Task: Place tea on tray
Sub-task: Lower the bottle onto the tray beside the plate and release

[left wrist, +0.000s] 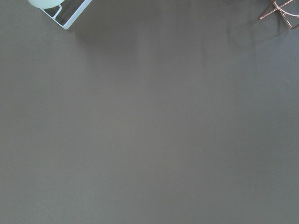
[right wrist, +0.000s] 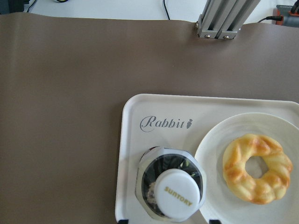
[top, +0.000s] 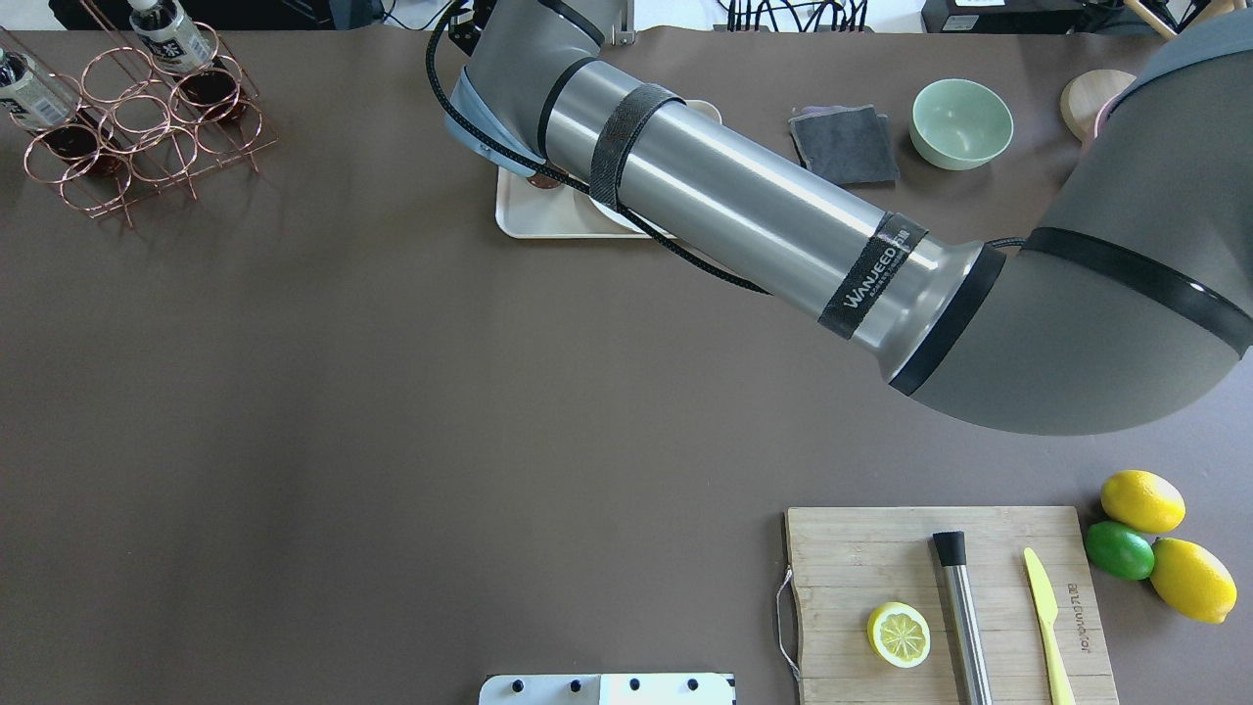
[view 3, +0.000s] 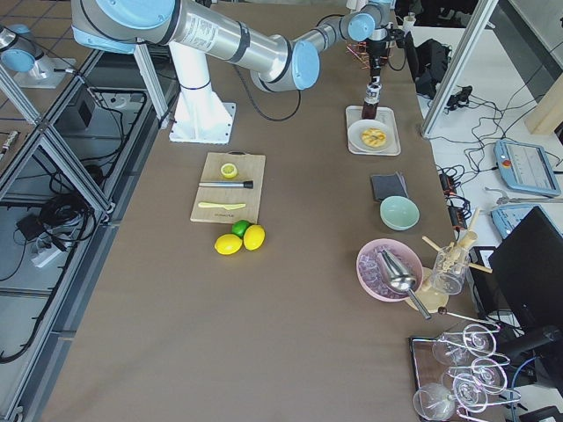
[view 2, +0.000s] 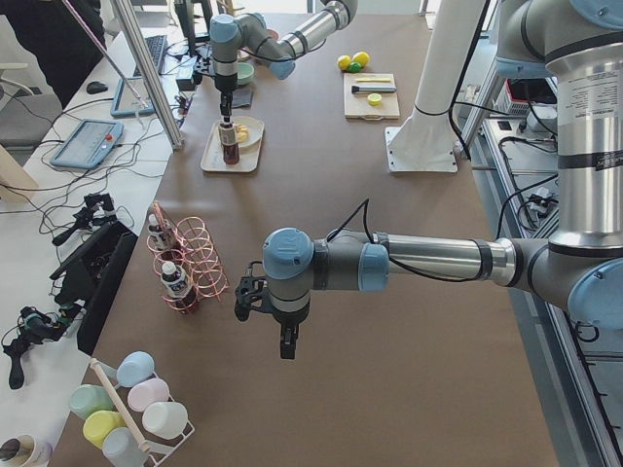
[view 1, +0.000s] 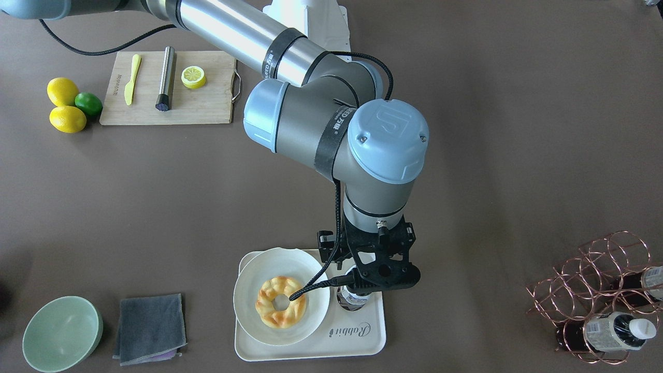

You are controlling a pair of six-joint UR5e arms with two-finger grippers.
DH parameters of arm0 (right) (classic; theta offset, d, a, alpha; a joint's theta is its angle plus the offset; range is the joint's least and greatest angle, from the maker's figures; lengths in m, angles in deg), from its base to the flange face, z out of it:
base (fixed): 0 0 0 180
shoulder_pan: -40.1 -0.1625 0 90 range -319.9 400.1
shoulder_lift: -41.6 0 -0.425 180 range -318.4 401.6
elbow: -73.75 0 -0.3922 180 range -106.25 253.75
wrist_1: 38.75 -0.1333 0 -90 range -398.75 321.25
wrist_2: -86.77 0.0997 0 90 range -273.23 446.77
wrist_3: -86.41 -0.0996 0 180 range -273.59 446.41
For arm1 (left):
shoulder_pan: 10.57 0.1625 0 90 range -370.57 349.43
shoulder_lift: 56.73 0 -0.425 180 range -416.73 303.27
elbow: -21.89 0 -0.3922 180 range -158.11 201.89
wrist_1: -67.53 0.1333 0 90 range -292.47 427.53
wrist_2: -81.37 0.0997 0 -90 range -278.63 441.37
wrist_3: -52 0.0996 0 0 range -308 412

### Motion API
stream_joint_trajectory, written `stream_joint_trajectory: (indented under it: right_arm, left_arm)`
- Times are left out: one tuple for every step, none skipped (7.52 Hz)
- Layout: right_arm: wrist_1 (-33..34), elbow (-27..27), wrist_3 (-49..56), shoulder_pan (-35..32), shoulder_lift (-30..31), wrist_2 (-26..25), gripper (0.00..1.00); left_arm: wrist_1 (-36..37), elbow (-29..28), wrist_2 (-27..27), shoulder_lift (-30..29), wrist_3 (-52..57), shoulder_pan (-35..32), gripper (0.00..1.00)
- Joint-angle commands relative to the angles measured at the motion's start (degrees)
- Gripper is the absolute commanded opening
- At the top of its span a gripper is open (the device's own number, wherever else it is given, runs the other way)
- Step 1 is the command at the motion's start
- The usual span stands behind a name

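The tea (right wrist: 170,189) stands upright on the tray (right wrist: 128,154), at 9 o'clock of the doughnut plate (right wrist: 210,149) in the right wrist view, and the right tool (right wrist: 168,221) above its cap looks spread, so placing seems done and the next move calls for a straight lift clear.

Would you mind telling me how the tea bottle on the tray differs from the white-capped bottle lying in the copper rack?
The tea bottle stands upright on the tray; the rack bottle lies on its side in the copper rack. The tea bottle's neighbour is a plate; the rack bottle's is another bottle. Both have white caps and dark liquid.
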Motion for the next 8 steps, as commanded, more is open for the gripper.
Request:
stream_joint_trajectory:
  right_arm:
    - [0.0,0.2,-0.1,0.1,-0.1,-0.1,1.00]
    - [0.1,0.6,0.0,0.0,-0.1,0.0,1.00]
    - [0.2,1.6,0.1,-0.3,-0.1,0.0,1.00]
    - [0.5,3.8,0.2,-0.9,0.0,0.3,1.00]
    - [3.8,6.9,0.1,-1.3,0.2,0.7,1.00]
    - [10.1,13.2,0.8,-1.5,0.9,1.0,1.00]
    - [19.2,20.7,1.0,-1.2,2.7,2.4,1.00]
    - [26.3,25.8,1.9,-1.4,3.2,2.6,1.00]
  left_arm:
    - [0.0,0.0,0.0,0.1,0.0,0.0,0.98]
    - [0.0,0.0,0.0,0.1,0.0,0.0,0.98]
    - [0.0,0.1,0.0,0.1,0.0,0.0,0.98]
    - [0.0,0.1,0.0,0.0,0.0,0.0,0.98]
    - [0.0,0.3,-0.1,0.1,0.1,-0.5,0.98]
    - [0.0,0.5,-0.1,0.1,0.1,-0.9,0.98]
    - [0.0,0.4,-0.1,0.1,-0.1,-1.1,0.98]
    - [0.0,1.0,-0.1,0.1,0.3,-1.2,0.98]
